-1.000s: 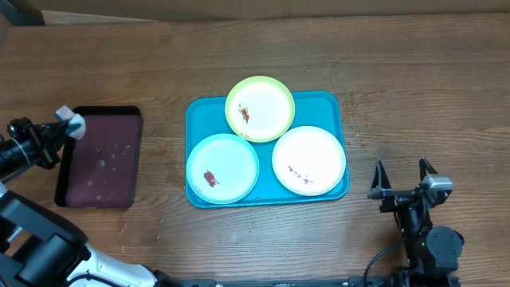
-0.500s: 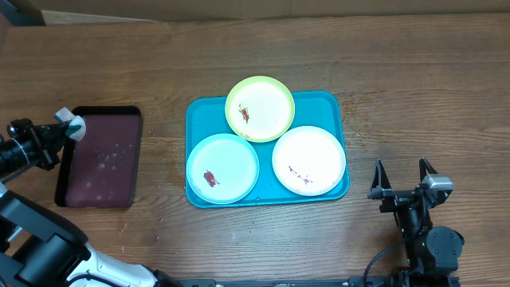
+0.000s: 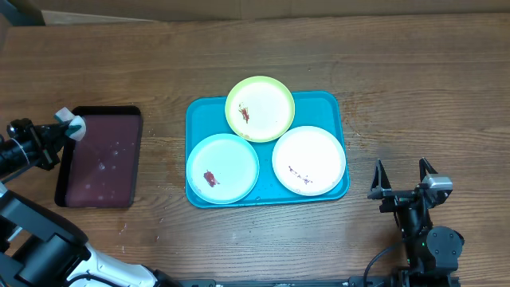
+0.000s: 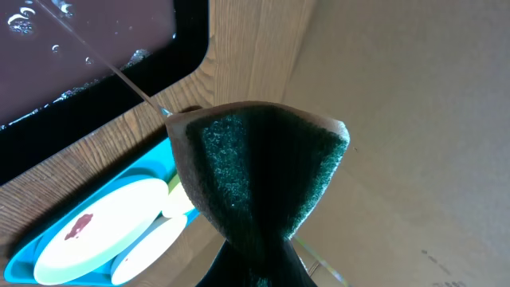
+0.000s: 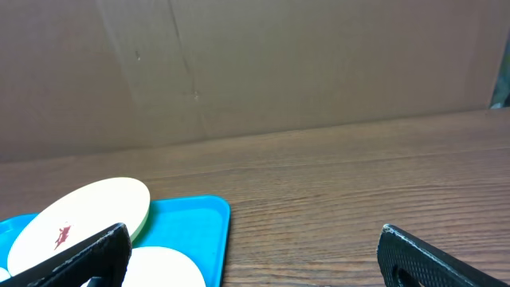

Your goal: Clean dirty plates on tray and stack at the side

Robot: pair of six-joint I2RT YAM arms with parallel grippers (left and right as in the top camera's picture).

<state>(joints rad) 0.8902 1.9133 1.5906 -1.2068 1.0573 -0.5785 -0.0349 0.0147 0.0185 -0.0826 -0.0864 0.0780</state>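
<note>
Still, nothing is changed: a sponge (image 4: pixel 263 175) is held pinched by the left fingers (image 3: pixel 62 127), the right fingers (image 3: pixel 401 171) are spread wide, empty, and 3 plates (image 3: pixel 309 159) are left uncleaned on the tray (image 3: pixel 319 108) between them.

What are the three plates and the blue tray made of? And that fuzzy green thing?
Yellow-green plate, mint plate and white plate: probably plastic, smooth, flat colour, thin rims. Tray: likely plastic too, moulded with rounded corners. Green pad: looks like a rough, fibrous scouring sponge.
</note>
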